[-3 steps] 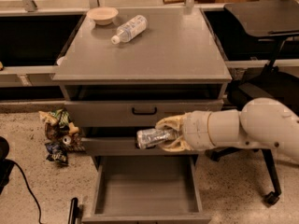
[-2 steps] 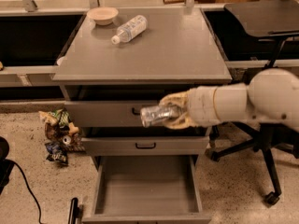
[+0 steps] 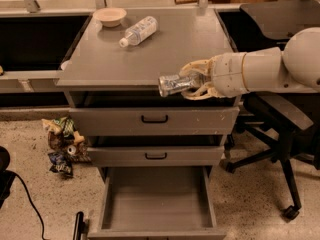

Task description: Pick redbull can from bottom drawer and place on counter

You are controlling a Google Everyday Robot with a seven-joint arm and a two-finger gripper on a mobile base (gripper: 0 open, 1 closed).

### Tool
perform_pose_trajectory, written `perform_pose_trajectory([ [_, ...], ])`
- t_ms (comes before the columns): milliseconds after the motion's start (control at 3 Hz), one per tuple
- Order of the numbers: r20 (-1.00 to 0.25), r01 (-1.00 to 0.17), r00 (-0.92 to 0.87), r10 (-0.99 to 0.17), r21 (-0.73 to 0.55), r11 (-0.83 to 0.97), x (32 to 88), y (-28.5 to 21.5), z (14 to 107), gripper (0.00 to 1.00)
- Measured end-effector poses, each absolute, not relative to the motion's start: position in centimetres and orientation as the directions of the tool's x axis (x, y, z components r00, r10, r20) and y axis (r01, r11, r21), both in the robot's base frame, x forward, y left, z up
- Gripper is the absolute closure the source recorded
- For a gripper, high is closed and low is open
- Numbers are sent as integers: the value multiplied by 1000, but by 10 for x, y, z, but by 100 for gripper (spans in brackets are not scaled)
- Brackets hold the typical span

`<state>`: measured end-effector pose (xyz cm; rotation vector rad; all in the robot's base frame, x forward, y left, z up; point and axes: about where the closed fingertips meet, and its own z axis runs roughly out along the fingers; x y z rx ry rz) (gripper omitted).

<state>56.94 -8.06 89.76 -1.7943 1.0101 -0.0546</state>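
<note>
the pick is done and the step in hand is the carry to the table (image 3: 165,54), the flat top of the three-drawer cabinet that serves as the task's counter. the gripper (image 3: 187,84) hangs at the table's front edge, right of centre, with its pale fingers clamped around the redbull can (image 3: 172,85). the can lies on its side in the grasp, its free end pointing to the left. from this angle it cannot be told whether the can is already over the top or just in front of its lip.

the bottom drawer (image 3: 155,196) stands pulled out with a bare floor, so nothing is left to fetch from it. the next move likely calls for bringing the can over open surface, well clear of the lip, then lowering it and letting go. laid on its side the can may roll, so a low, gentle release, or turning it upright first, would seem safer.

the can is slim, silvery and round, probably thin metal and smooth. the table is matte grey, flat and rectangular, and it overhangs the cabinet body slightly. a clear plastic bottle (image 3: 137,31) with a white cap lies on its side near the back, and a shallow pale bowl (image 3: 109,16) sits just beyond it, both well apart from the gripper. the arm behind the gripper is a smooth, rounded, off-white shell. the bottom drawer is a plain grey box with straight walls.
</note>
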Motion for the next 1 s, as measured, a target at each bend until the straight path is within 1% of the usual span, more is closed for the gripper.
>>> perform_pose_trajectory([
  [333,-400,-605,645,-651,-788,-116,570,-80,898,100],
  [667,-418,-596,642,-643,-799,-76,599,-91,915,100],
  [1000,-491,-650,618,-614,-758,-49,646,-97,913,100],
])
